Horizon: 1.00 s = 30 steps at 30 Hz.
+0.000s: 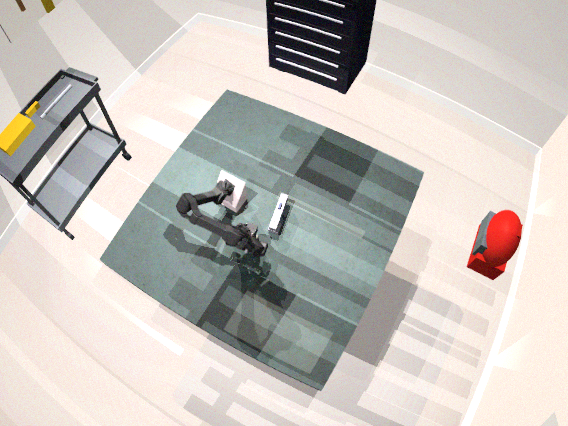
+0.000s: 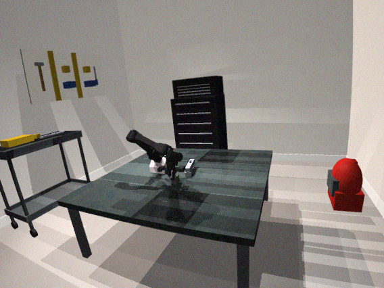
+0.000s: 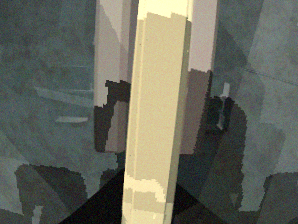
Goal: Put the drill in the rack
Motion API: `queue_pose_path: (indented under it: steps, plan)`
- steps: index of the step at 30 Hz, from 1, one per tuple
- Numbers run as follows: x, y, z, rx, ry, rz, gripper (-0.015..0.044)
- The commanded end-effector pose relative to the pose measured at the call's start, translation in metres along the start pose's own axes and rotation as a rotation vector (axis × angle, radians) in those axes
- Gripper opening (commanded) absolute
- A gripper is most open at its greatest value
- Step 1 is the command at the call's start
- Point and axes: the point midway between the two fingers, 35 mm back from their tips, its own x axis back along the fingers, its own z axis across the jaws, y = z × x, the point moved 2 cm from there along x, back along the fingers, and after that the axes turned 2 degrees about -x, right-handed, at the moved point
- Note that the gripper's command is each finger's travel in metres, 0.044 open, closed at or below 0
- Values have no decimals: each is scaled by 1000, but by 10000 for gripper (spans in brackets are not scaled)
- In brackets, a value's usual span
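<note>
Cream bar clenched low over the bench

The jaws (image 1: pixel 260 248) (image 2: pixel 172 176) are closed on a long cream bar (image 3: pixel 155 100), which runs up through the middle of the wrist view. Whether that bar is the key or the drill, I cannot tell. Behind it in the wrist view, a pinkish-grey block (image 3: pixel 199 107) shows on both sides, partly in shadow; whether bar and block touch is unclear.

Just beside the jaws, a narrow pale block (image 1: pixel 278 215) (image 2: pixel 190 166) lies on the bench (image 1: pixel 370 215) (image 2: pixel 135 203), a small dark spot on its top. The drill cannot be picked out with certainty, nor can I tell which piece is the rack.

The dark arm (image 1: pixel 215 226) (image 2: pixel 149 143) bends back from the jaws towards a pinkish-white block (image 1: pixel 240 197) (image 2: pixel 156 167), also on the bench.

Well apart from the bench stand a grey cart (image 1: pixel 57 136) (image 2: pixel 44 145) carrying a yellow tool (image 1: pixel 16 134) (image 2: pixel 17 140), a black drawer cabinet (image 1: pixel 310 45) (image 2: pixel 199 116), and a rounded red machine (image 1: pixel 502 237) (image 2: pixel 346 177). A hammer (image 2: pixel 41 78) is on the wall
</note>
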Motion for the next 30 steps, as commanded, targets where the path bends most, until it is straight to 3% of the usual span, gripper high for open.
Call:
queue_pose_path:
  steps: [1, 19, 30]
  plan:
    - [-4, 1, 0, 3, -4, -6, 0]
    - [-28, 2, -1, 4, -4, -4, 0]
    - [-24, 0, -1, 2, -4, 0, 289]
